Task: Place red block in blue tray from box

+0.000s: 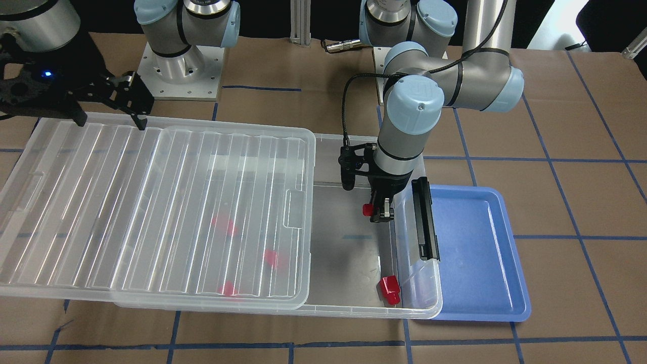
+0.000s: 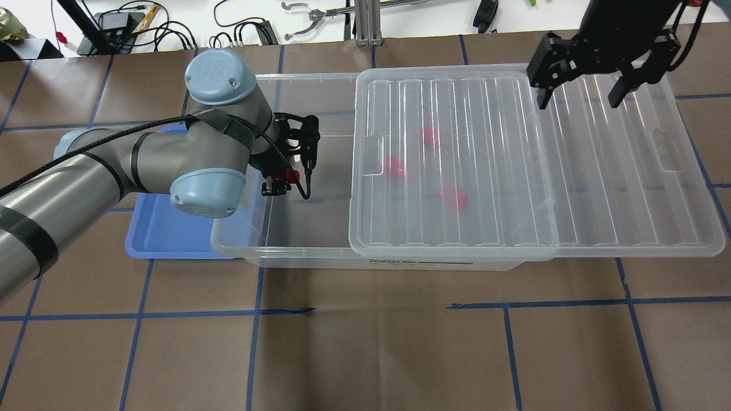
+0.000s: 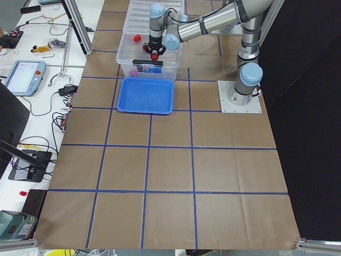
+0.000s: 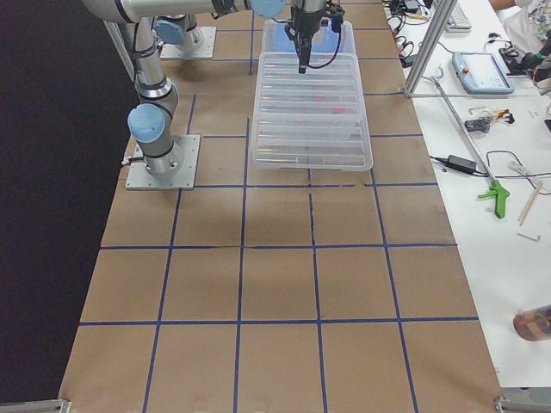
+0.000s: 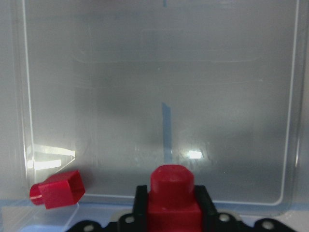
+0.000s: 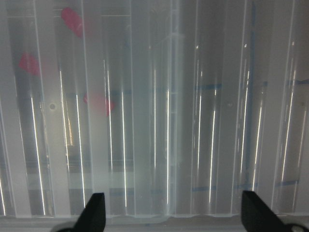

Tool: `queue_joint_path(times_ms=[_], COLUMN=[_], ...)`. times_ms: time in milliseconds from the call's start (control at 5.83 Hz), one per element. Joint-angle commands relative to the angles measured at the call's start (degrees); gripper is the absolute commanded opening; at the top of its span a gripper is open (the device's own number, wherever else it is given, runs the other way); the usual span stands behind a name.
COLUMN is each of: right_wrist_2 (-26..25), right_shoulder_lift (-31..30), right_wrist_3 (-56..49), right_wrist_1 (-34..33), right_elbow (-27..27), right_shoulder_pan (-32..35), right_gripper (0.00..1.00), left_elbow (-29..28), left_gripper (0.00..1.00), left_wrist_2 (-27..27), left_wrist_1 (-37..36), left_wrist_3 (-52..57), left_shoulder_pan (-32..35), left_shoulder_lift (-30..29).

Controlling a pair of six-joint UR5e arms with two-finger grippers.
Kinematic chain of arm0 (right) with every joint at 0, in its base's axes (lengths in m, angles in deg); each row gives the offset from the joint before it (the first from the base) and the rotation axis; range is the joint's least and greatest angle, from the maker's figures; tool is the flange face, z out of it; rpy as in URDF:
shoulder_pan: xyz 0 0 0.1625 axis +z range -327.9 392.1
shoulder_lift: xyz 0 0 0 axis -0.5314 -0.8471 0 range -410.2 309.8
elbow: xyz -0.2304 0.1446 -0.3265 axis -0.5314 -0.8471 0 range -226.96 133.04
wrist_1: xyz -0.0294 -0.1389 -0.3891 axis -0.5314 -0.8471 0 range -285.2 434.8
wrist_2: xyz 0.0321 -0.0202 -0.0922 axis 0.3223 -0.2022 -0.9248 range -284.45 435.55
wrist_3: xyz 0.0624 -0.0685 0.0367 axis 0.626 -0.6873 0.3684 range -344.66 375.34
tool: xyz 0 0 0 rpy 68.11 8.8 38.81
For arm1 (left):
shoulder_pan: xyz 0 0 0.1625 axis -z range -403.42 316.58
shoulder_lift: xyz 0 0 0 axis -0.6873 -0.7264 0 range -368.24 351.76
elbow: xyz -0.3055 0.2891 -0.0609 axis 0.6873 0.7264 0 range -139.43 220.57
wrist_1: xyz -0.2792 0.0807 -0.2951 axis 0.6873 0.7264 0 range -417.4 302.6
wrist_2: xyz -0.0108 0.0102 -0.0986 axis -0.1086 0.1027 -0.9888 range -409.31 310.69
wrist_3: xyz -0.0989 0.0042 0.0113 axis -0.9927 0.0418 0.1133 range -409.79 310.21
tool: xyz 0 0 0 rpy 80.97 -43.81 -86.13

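Note:
My left gripper (image 1: 378,211) is shut on a red block (image 1: 368,210) and holds it over the open end of the clear box (image 1: 354,307), near the box's end wall. The left wrist view shows the block (image 5: 171,193) clamped between the fingers. Another red block (image 1: 389,290) lies in the box's corner and also shows in the left wrist view (image 5: 57,188). Three more red blocks (image 2: 394,165) show dimly under the ribbed lid (image 2: 514,171). The blue tray (image 1: 475,253) sits beside the box's latch end, with nothing in it. My right gripper (image 2: 579,97) is open above the lid's far edge.
The lid is slid sideways and overhangs the box on my right. A black latch bar (image 1: 424,217) stands up on the box's end wall between my left gripper and the tray. Brown paper with blue tape lines covers the table (image 2: 365,354).

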Motion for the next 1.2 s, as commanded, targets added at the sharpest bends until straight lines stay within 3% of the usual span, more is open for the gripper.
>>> queue_joint_path(times_ms=[0,514,686,1029], right_wrist_2=[0.1,-1.3,-1.8,-2.5], right_shoulder_lift=[0.4,2.8,4.9,8.6], right_wrist_3=[-6.8,-21.5,-26.2,-29.3], right_wrist_1=[-0.5,-3.7,-6.4,-12.0], right_elbow=[0.2,0.3,0.5,3.0], right_shoulder_pan=[-4.4,-18.8,-22.5,-28.1], right_gripper=[1.0,1.0,1.0,1.0], left_elbow=[0.0,-0.9,-0.7,-0.5], left_gripper=[0.22,0.23,0.23,0.23], left_wrist_2=[0.4,-0.8,-1.4,-0.6], left_wrist_1=[4.3,6.0,5.5,2.2], left_wrist_3=[-0.4,5.3,7.8,17.4], left_shoulder_pan=[-1.1,-11.0,-15.7,-18.1], left_shoulder_lift=[8.1,13.2,12.2,6.6])
